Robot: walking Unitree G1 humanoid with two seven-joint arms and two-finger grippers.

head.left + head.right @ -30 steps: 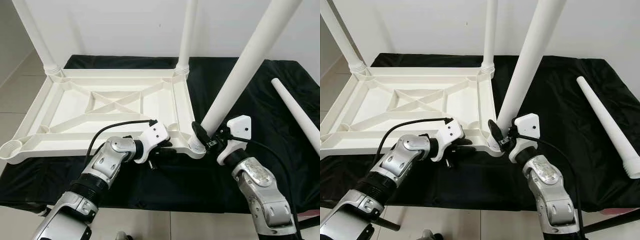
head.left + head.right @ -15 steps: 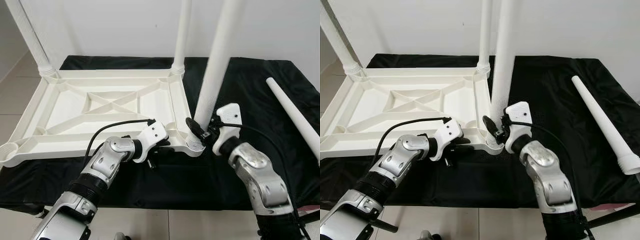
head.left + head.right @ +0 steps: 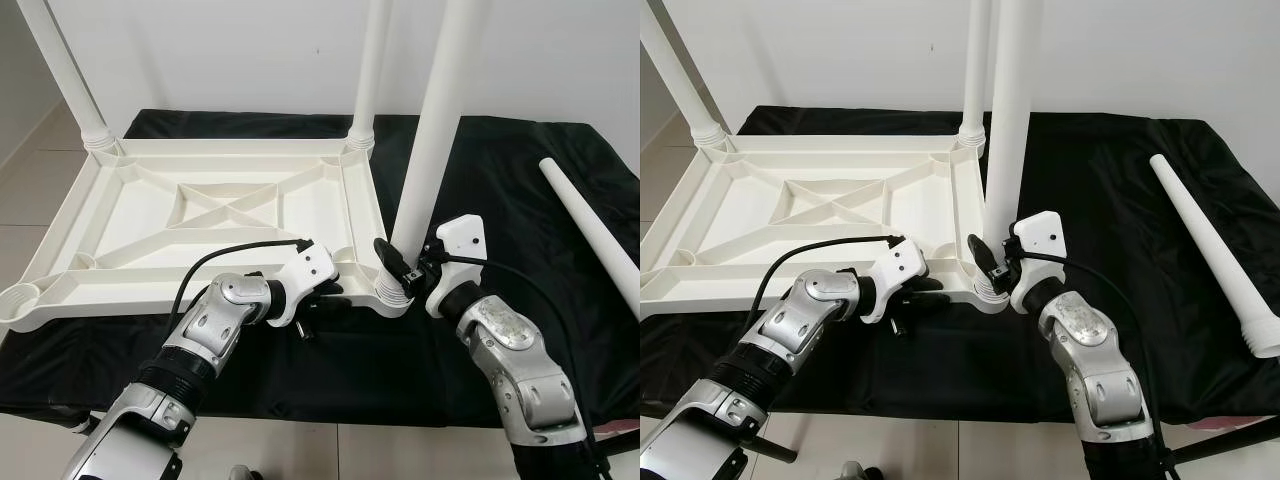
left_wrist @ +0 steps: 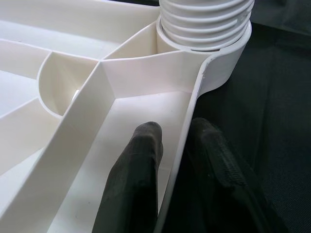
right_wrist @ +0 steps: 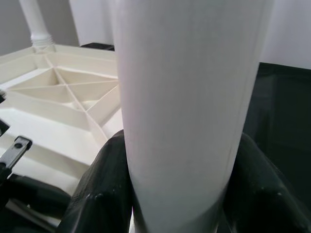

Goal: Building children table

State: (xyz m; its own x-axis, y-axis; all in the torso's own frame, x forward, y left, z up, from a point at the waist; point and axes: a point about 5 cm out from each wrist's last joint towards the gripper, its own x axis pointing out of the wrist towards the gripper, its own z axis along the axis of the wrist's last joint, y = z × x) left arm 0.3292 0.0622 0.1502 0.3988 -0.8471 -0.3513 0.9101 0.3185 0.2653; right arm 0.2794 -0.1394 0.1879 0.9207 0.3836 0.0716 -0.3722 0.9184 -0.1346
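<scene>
Gripping upright leg [image 3: 430, 150], right hand [image 3: 400, 272] reaches forward.

An upturned white plastic tabletop with ribbed underside [image 3: 200, 215] lies on a black cloth [image 3: 500, 200]. The right gripper [image 3: 405, 272] clasps an upright white tapered leg [image 3: 435, 130] at the near corner socket, while the left gripper [image 3: 330, 295] pinches the tabletop's near rim. A loose white leg [image 3: 590, 225] lies on the cloth at the right.

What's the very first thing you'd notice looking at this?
A white table top lies upside down on a black cloth, with legs sticking up from its far corners. The right hand holds a third white leg upright in the near right corner socket, while the left hand pinches the rim nearby. A spare leg lies to the right.
</scene>
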